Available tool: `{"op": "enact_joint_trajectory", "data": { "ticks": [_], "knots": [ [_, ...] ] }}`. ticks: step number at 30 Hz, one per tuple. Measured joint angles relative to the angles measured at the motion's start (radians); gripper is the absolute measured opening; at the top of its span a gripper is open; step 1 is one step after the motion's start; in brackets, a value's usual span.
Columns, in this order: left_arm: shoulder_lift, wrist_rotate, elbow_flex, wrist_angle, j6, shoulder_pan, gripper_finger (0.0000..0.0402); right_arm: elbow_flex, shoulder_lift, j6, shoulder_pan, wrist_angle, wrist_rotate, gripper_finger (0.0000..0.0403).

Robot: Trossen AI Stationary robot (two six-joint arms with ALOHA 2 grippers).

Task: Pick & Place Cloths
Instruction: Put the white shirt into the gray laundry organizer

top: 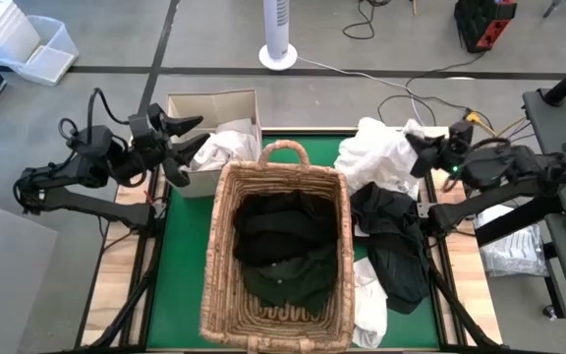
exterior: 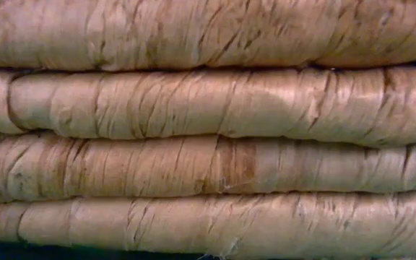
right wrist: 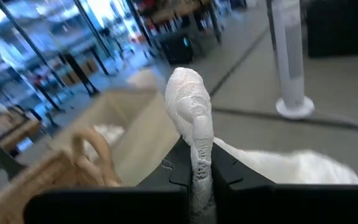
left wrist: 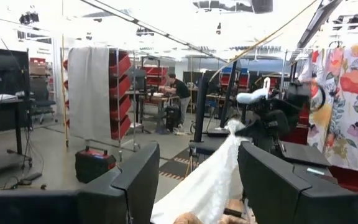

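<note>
While pinched, white cloth (right wrist: 194,134) seemingly upright.

Grey floor, white tower fan (top: 277,34), red shelving (left wrist: 118,87), perhaps workbenches behind.

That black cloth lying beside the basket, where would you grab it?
Judging from above, pinch the black cloth at its bunched upper folds, coming straight down. It lies crumpled and limp on the green mat, so a raised fold probably gives the fingers more to close on than a flat edge.
</note>
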Motion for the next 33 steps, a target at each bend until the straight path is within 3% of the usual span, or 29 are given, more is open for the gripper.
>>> {"op": "enact_joint_trajectory", "data": {
  "ticks": [18,23,33],
  "knots": [
    [0.078,0.039,0.025,0.169,0.027,0.000,0.0196,0.170,0.069,-0.686,-0.008,0.527,0.029,0.0009],
    [0.177,0.040,0.173,0.063,0.062,0.000,0.0196,0.237,0.117,-0.824,-0.008,0.621,-0.001,0.0009],
    [0.430,0.082,0.599,-0.315,0.158,0.009,0.0196,0.447,0.266,-1.008,-0.009,0.667,-0.113,0.0009]
  ]
}}
